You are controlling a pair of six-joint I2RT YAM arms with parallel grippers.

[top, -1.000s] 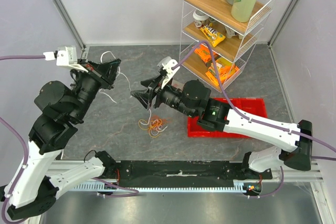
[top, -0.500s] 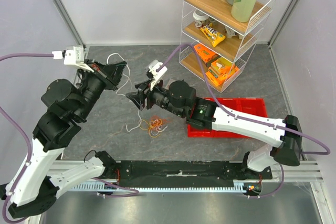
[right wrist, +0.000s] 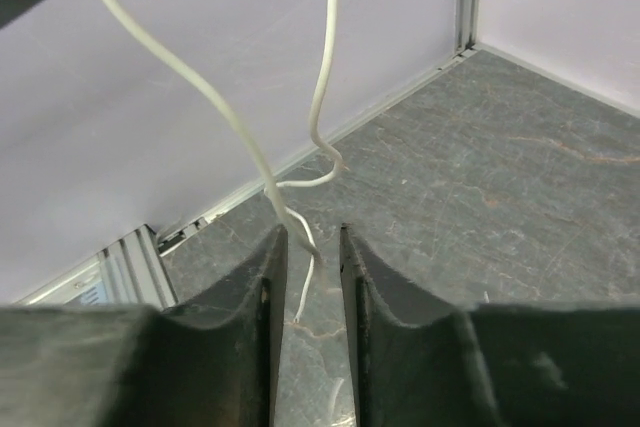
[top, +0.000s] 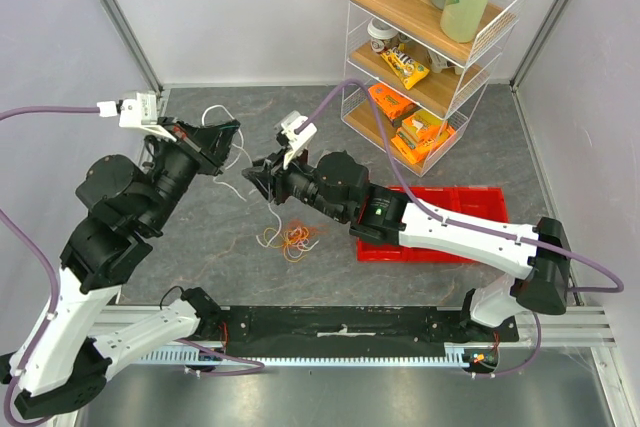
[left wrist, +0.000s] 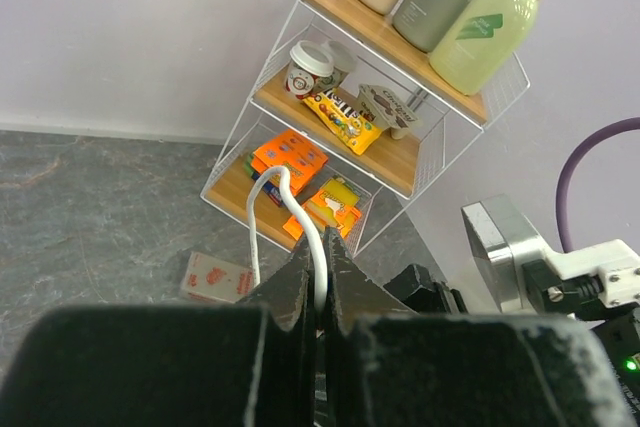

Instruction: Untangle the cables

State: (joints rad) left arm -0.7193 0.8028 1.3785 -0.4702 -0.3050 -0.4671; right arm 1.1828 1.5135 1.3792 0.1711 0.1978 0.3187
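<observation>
My left gripper (top: 230,137) is shut on a white cable (top: 213,110) and holds it above the table; in the left wrist view the jaws (left wrist: 320,282) pinch the cable (left wrist: 300,215), which loops up from them. My right gripper (top: 256,179) is open just right of the left one. In the right wrist view the hanging white cable (right wrist: 245,142) runs down between its fingertips (right wrist: 310,239) without being clamped. The other cables, a small orange, yellow and white bundle (top: 290,239), lie on the table below the right gripper.
A red tray (top: 487,205) lies under the right arm. A white wire shelf (top: 430,57) with snacks and bottles stands at the back right; it also shows in the left wrist view (left wrist: 400,97). A small packet (left wrist: 212,277) lies on the floor.
My right gripper has moved left toward the left gripper, and the hanging white cable now lies between its fingers. My left gripper has shifted a little right, still holding the cable.
</observation>
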